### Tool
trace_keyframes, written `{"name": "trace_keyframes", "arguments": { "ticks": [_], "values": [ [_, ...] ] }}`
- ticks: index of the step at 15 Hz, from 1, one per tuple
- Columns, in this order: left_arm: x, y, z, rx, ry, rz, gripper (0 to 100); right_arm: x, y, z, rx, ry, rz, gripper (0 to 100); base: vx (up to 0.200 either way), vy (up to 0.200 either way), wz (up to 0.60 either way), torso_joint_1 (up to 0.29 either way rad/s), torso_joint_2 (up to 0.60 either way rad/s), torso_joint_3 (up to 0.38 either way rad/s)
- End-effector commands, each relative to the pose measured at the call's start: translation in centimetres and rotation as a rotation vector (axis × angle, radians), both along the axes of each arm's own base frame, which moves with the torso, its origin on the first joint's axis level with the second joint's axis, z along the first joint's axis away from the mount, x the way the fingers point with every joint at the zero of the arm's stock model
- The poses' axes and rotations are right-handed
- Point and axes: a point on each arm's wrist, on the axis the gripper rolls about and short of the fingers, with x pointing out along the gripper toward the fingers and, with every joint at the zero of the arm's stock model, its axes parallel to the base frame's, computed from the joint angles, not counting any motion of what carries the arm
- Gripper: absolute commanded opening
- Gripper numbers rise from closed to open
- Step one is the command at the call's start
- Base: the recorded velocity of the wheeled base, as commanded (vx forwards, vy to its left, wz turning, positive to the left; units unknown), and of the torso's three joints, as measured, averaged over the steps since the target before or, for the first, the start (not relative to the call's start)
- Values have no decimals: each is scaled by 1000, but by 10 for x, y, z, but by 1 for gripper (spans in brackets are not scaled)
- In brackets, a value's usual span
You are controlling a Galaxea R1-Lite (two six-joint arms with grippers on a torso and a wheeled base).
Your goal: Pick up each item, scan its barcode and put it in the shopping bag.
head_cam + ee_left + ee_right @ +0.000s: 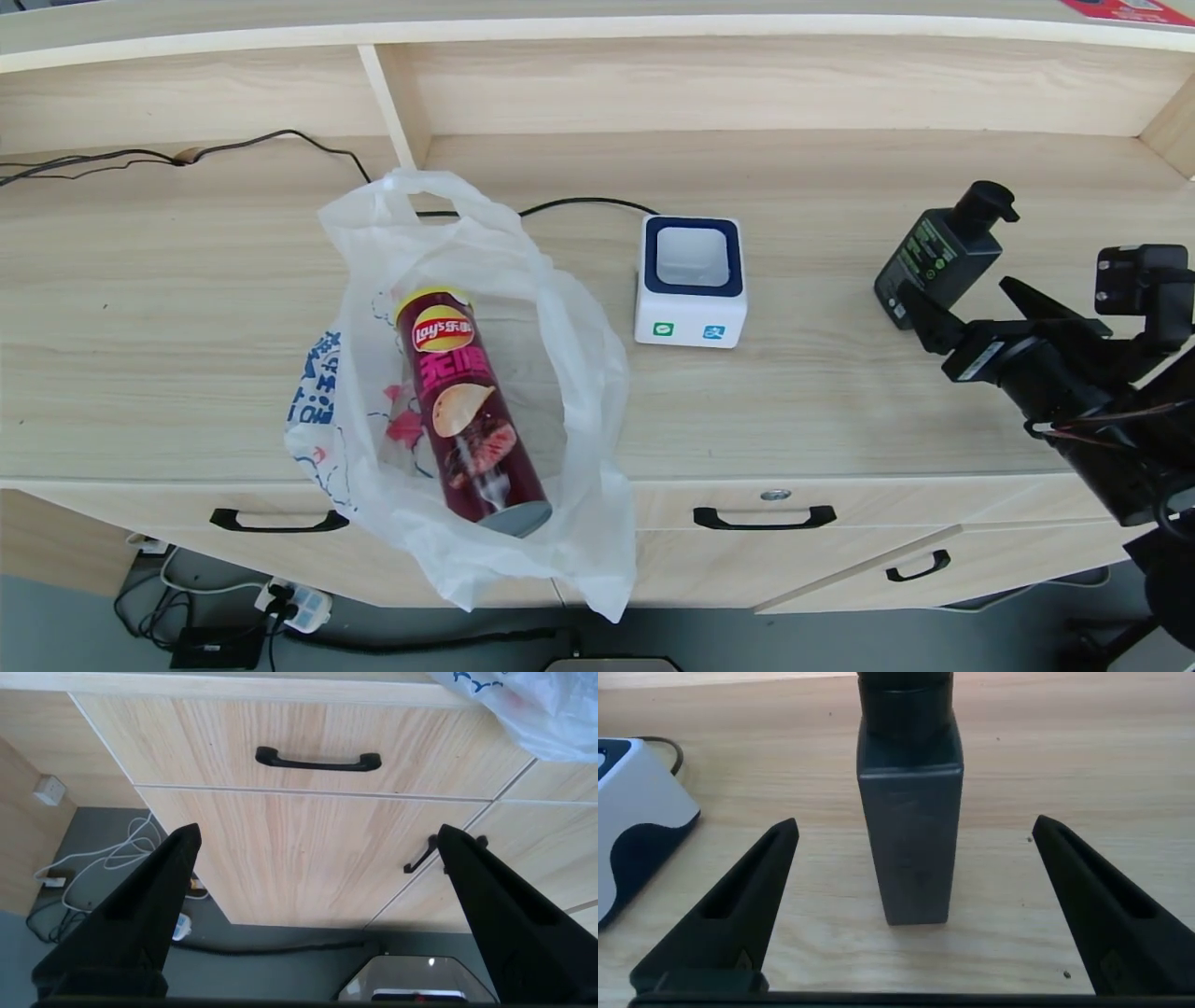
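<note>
A dark square bottle (941, 250) with a black pump cap stands upright at the right of the counter. My right gripper (971, 303) is open just in front of it, and in the right wrist view the bottle (909, 812) stands between and beyond the two fingers, untouched. A white plastic shopping bag (560, 373) lies open at the counter's front, with a maroon tube of crisps (467, 411) lying inside. The white and blue barcode scanner (692, 280) sits between bag and bottle. My left gripper (318, 915) is open below the counter, facing the drawer fronts.
A black cable (579, 202) runs from the scanner along the back of the counter. Shelf walls rise behind. Drawers with black handles (764, 517) line the front below the counter edge. Bare counter lies between scanner and bottle.
</note>
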Motion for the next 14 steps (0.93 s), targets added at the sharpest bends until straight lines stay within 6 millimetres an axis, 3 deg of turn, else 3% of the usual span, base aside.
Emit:
{"name": "trace_keyframes", "arguments": {
  "ticks": [1,14],
  "values": [
    [0,0,0,0,0,0,100,8,-1,3,6,-17,-8,100,0,0,0,0,0,0],
    [0,0,1,5,-3,0,100,58,5,11,36,-99,-3,100,0,0,0,0,0,0]
  ]
}}
